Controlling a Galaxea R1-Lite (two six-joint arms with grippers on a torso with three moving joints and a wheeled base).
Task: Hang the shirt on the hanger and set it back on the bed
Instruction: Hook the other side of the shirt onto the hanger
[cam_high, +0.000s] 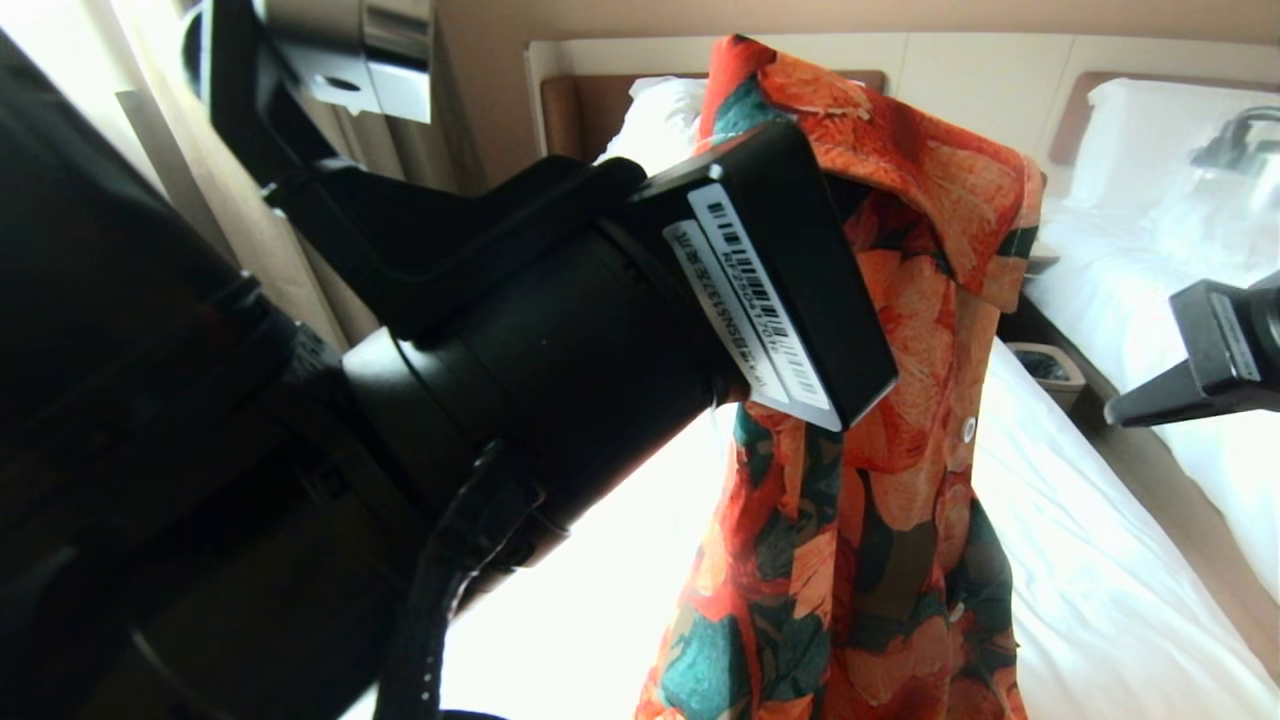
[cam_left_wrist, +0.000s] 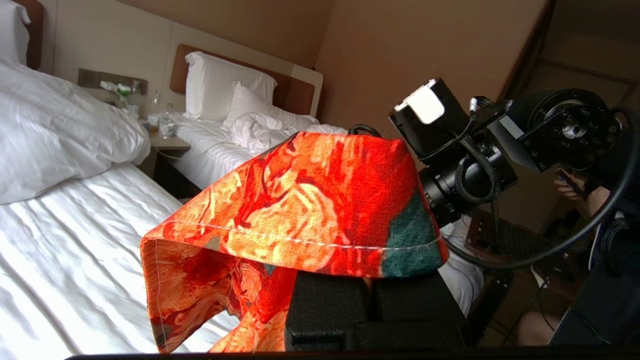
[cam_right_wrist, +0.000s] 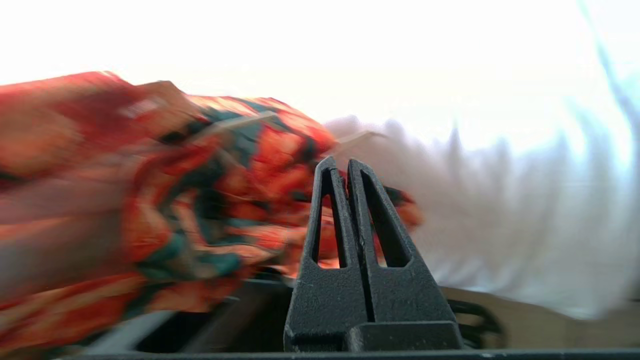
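In the head view the left gripper (cam_high: 850, 200) sits high at centre, its black wrist block filling the middle, and the shirt (cam_high: 880, 470) hangs from it straight down toward 6 o'clock, its long axis vertical, collar end at 12 o'clock and hem running off the lower edge; the bed (cam_high: 1100, 600) lies behind and below it. The right gripper (cam_high: 1130, 412) pokes in from the edge at 3 o'clock, well apart from the shirt, which lies at its 9 o'clock, so the left arm is the one in contact and the right one has to travel across to reach the cloth. No hanger is visible. Two white barcode stickers on the left wrist block carry printed codes too small to read. In the left wrist view the fingers (cam_left_wrist: 325, 305) are pressed together on a fold of the shirt (cam_left_wrist: 310, 210), which drapes over them like a tent; the right arm's camera block stands beyond the cloth at 2 o'clock, and a person's hand shows past it. In the right wrist view the fingers (cam_right_wrist: 332, 220) meet with nothing between them, empty, and the blurred shirt (cam_right_wrist: 175, 215) lies at 9 o'clock beyond the tips, with the white bed (cam_right_wrist: 500, 225) at 3 o'clock
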